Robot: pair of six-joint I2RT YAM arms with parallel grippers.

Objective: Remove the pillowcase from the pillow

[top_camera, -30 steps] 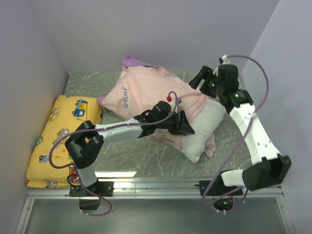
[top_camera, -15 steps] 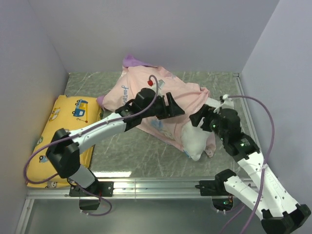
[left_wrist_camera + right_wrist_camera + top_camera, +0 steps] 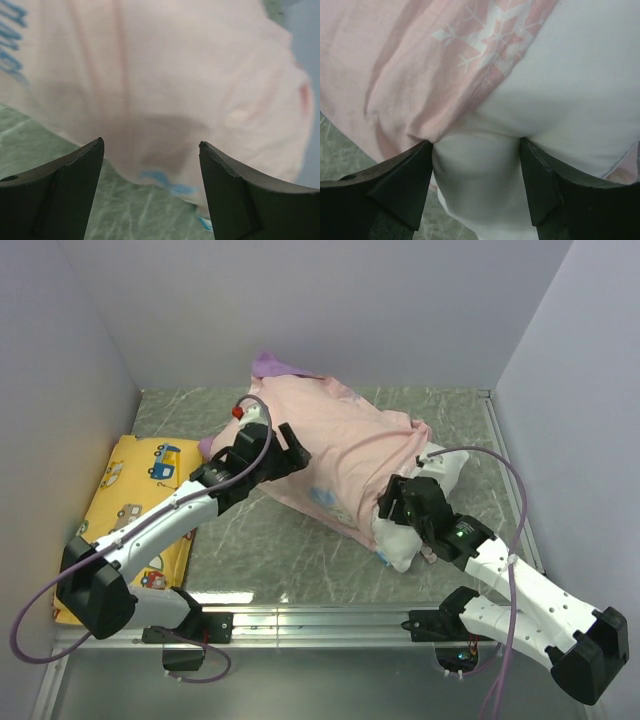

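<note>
Where the bare white pillow (image 3: pixel 402 538) corner pokes out at the near right, the right gripper (image 3: pixel 476 149) straddles it: fingers spread wide either side of the bulge, touching it, not pinched shut. The pillowcase (image 3: pixel 340 440) hem, with its snowflake print, runs across that same gap. Only that corner and a strip on the right are out; the rest of the pillow sits inside the pillowcase. The bundle lies diagonally on the table (image 3: pixel 290 550).

Left gripper (image 3: pixel 150 150) is further in, at the left edge of the pillowcase, fingers wide open, holding nothing. Can't tell if it touches the cloth.

Far end: a purple fold shows at the back.

Handling, my read:
- The pillowcase is thin, limp and light, so it will bunch and slide. Pinch the hem or a fold; don't push flat cloth.
- The pillow is soft and bulky and squashes under grip. A deep bite on the bare corner should anchor it.
- Risk: the right fingers catch hem plus pillow, and both travel as one.

Yellow cushion (image 3: pixel 120 510) lies right beside the bundle, far left.
</note>
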